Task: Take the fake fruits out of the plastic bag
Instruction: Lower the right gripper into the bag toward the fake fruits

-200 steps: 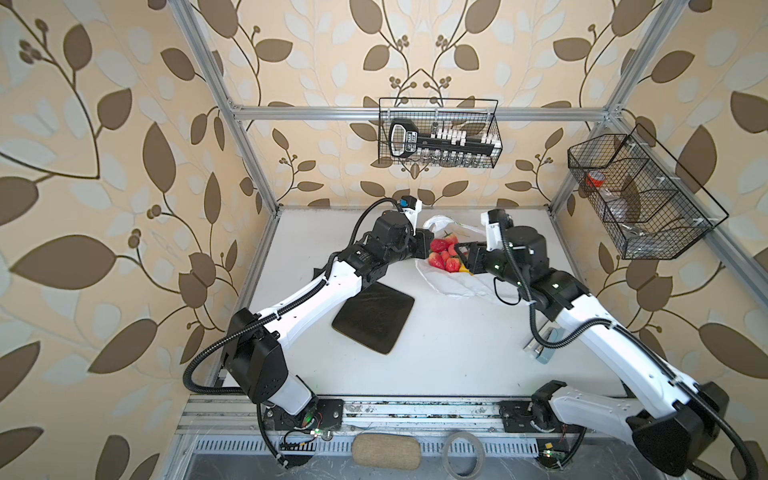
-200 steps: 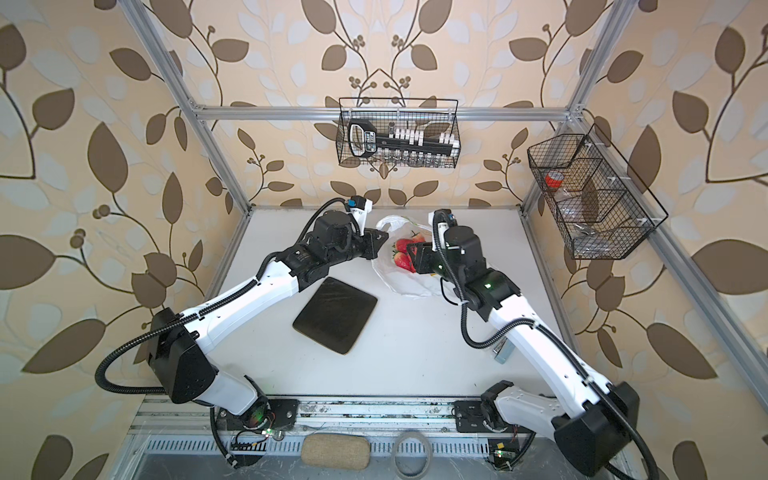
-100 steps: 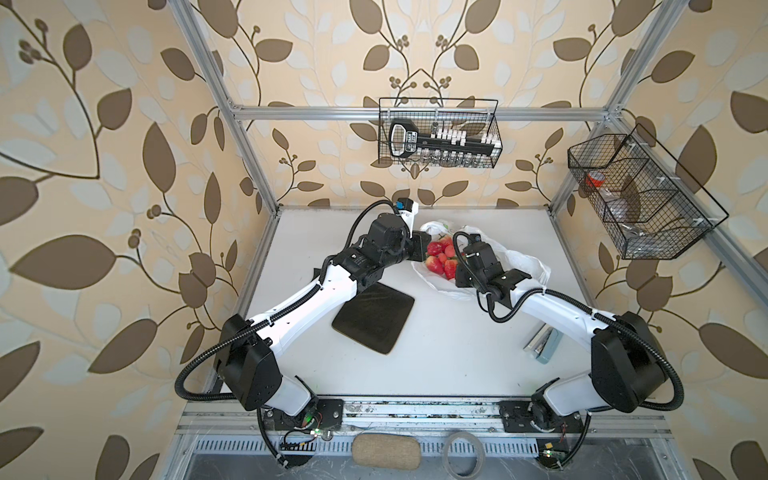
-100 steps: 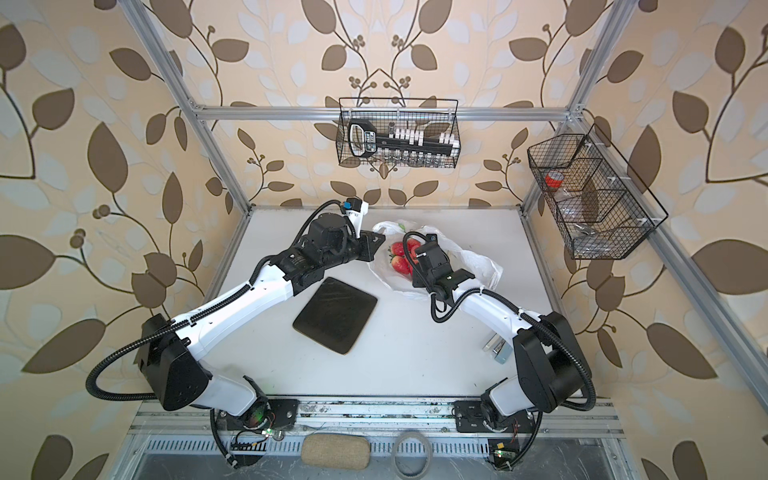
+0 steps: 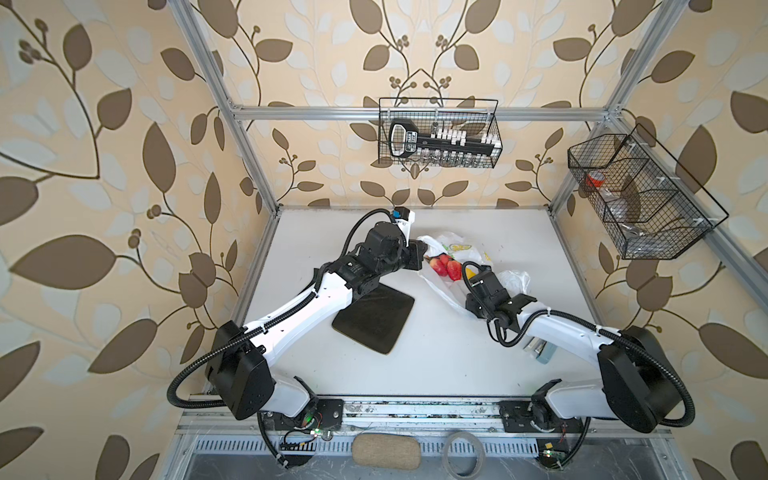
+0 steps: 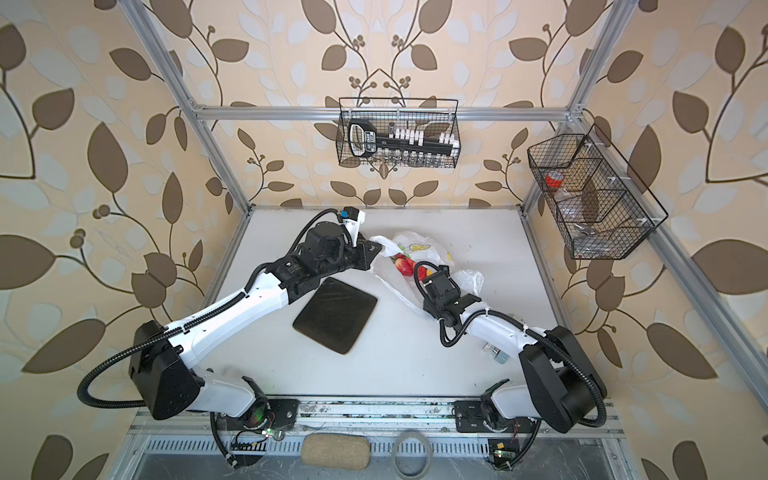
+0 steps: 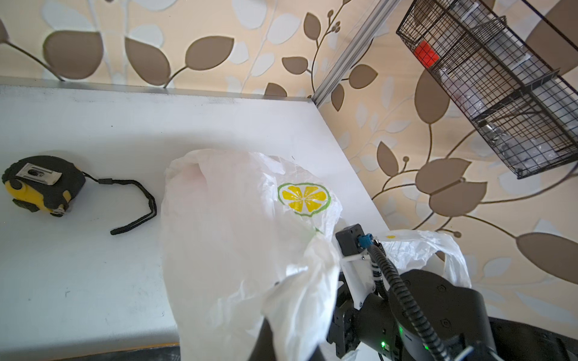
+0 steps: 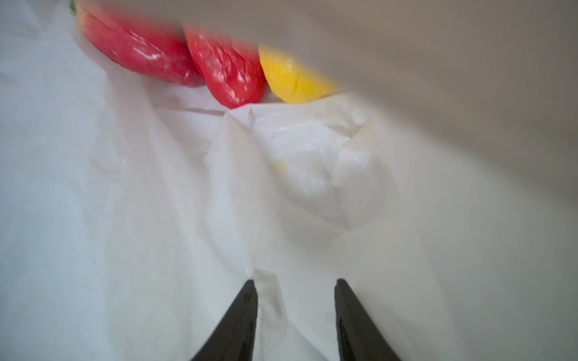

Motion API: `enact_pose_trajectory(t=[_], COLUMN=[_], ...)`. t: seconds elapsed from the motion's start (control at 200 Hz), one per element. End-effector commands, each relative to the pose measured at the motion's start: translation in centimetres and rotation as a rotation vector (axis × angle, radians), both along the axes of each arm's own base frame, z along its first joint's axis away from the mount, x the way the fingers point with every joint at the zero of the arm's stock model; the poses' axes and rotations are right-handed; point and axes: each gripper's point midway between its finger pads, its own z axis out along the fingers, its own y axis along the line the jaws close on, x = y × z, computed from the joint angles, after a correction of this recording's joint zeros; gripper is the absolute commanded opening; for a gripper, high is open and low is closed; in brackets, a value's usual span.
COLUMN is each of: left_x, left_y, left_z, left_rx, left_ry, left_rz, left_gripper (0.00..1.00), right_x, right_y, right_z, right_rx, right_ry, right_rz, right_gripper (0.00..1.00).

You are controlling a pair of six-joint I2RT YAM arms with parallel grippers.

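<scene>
While no fruit shows out on the table [image 5: 457,374], nothing is done yet: all fake fruits [image 5: 446,266] in view sit inside the plastic bag [image 5: 461,247], just past the black mat's [image 5: 374,320] far right corner. Left gripper [image 5: 422,257], beyond the mat's far edge, clamped on bag rim, propping the mouth up. Bag: thin, crinkly, white, lemon print. Fruits: glossy reds, one yellow. Right gripper [image 8: 295,283], right of the mat, inside the mouth, jaws narrowly apart, empty, short of the fruit
</scene>
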Motion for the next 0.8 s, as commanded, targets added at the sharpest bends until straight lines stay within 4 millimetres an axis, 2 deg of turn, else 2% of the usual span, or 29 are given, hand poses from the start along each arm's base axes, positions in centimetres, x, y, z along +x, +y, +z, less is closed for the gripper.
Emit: enact_pose_trajectory(t=[0.0, 0.15, 0.235, 0.44, 0.605, 0.795], left_x=[-1.0, -1.5, -1.7, -1.7, -1.6, -1.6], left_y=[0.1, -0.1, -0.2, -0.5, -0.6, -1.0], left_z=[0.7, -0.3, -0.4, -0.3, -0.1, 0.4], left_rx=[-0.008, 0.008, 0.012, 0.022, 0.025, 0.01], left_ry=[-0.014, 0.003, 0.002, -0.006, -0.005, 0.0], left_rz=[-0.007, -0.015, -0.016, -0.025, -0.025, -0.036], left_gripper=[0.0, 0.0, 0.0, 0.0, 0.0, 0.0], right_x=[0.1, 3.1, 4.8, 8.9, 11.1, 13.6], right_y=[0.7, 2.2, 2.8, 5.1, 7.3, 8.5], right_z=[0.2, 4.8, 6.4, 6.4, 5.7, 5.3], right_rx=[0.039, 0.088, 0.087, 0.07, 0.098, 0.039], right_ry=[0.011, -0.105, -0.153, -0.171, -0.182, -0.244], right_rz=[-0.006, 0.002, 0.008, 0.061, 0.119, 0.205], right_gripper=[0.45, 0.47, 0.49, 0.5, 0.51, 0.53])
